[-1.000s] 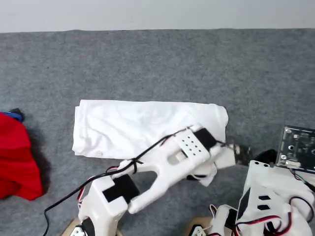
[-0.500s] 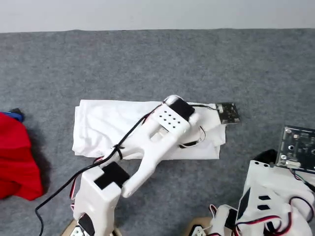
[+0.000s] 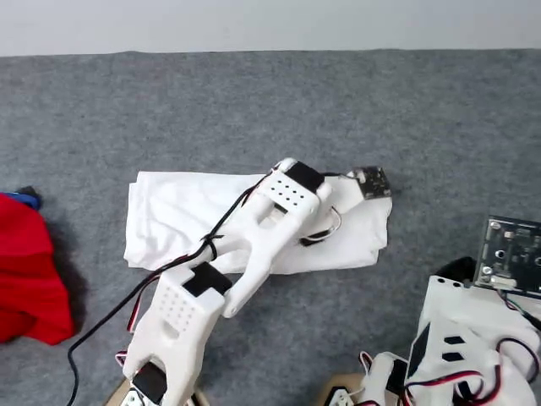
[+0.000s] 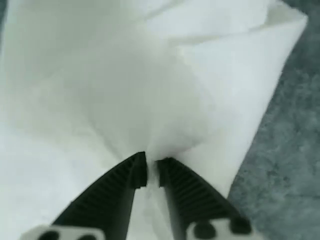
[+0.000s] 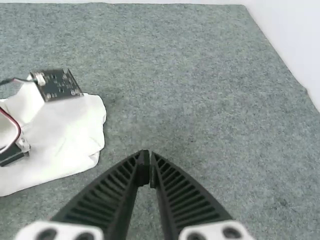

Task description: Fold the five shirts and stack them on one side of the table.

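A white shirt lies folded (red shirt crumpled apart).

Quick rundown of the background stuff as I see it: everything sits on a grey felt-like mat, fuzzy and a bit mottled, which covers nearly the whole high view. Its far edge runs straight across the top, and past it there's a plain pale strip. Honestly can't tell if that's bare tabletop or a wall. In my right wrist view the mat ends at a corner, with the same pale smooth surface just beyond the edge. Way over at the left edge of the high view there's a small blue thing with a dark bit on it, lying on the mat. It's too small for me to say what it is.
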